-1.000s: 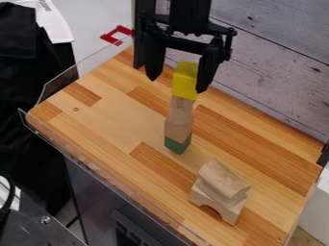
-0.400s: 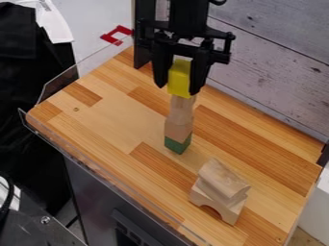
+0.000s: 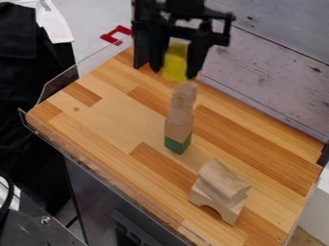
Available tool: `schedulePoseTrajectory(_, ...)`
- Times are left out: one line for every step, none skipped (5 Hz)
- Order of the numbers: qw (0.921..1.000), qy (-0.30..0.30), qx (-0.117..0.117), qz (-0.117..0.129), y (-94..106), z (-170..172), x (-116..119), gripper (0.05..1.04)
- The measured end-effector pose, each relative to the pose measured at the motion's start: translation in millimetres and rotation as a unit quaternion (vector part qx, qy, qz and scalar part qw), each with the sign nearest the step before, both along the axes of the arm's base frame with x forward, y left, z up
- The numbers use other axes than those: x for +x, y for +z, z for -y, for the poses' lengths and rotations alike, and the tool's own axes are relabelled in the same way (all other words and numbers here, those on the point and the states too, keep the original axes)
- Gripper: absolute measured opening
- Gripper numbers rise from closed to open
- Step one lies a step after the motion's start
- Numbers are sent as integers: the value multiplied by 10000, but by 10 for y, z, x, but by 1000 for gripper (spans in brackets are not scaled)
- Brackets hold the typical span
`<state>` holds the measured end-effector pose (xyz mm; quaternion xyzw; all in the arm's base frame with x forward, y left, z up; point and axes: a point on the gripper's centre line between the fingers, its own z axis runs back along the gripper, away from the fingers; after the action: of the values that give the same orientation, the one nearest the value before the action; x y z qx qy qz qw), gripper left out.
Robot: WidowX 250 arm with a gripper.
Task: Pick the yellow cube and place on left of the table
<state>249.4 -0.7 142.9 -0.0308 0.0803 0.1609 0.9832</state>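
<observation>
We look down at a slant on a wooden tabletop (image 3: pixel 96 120), its planks light and darker brown. Upper middle of the view: we find the black gripper (image 3: pixel 174 73) hanging down, its two fingers closed in on the yellow cube (image 3: pixel 175 60), one to each side. We record it as gripping the cube. The cube (rather taller than wide, from where we stand) sits upright between the fingers, directly above a narrow stack; whether its underside touches the stack, we cannot tell.

The stack, from the bottom: a green block (image 3: pixel 178 144) on the tabletop, then a plain wooden block (image 3: pixel 178 129), then paler wood (image 3: pixel 182 103) rising to the top. We cannot make out how many pieces form that upper part.

Lower right of the stack, and apart from it, we note a wooden arch (image 3: pixel 217 205) standing with its opening downward. A wooden piece with a rounded top (image 3: pixel 223 178) lies on it.

Around the site: see-through edging (image 3: pixel 61 85) runs along the table's left side. Past the upper left edge we see a red bracket-shaped piece (image 3: pixel 117 35); behind the table, a wall of pale weathered boards (image 3: pixel 276 62).
</observation>
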Motion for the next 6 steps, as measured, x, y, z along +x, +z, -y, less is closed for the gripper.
schedulePoseTrajectory(9999, 133, -35, 26, -3, -212, -13, 560)
schedulePoseTrajectory(9998, 130, -156, 84, -101, -494, -58, 560)
schedulePoseTrajectory(9992, -238, -309, 27, -375, -781, -61, 560)
schedulePoseTrajectory(9991, -243, -294, 203, -466, -1025, -99, 560)
schedulePoseTrajectory(9993, -196, -261, 161, -708, -1249, -112, 560)
schedulePoseTrajectory(9991, -314, -278, 22, -962, -1310, -93, 560)
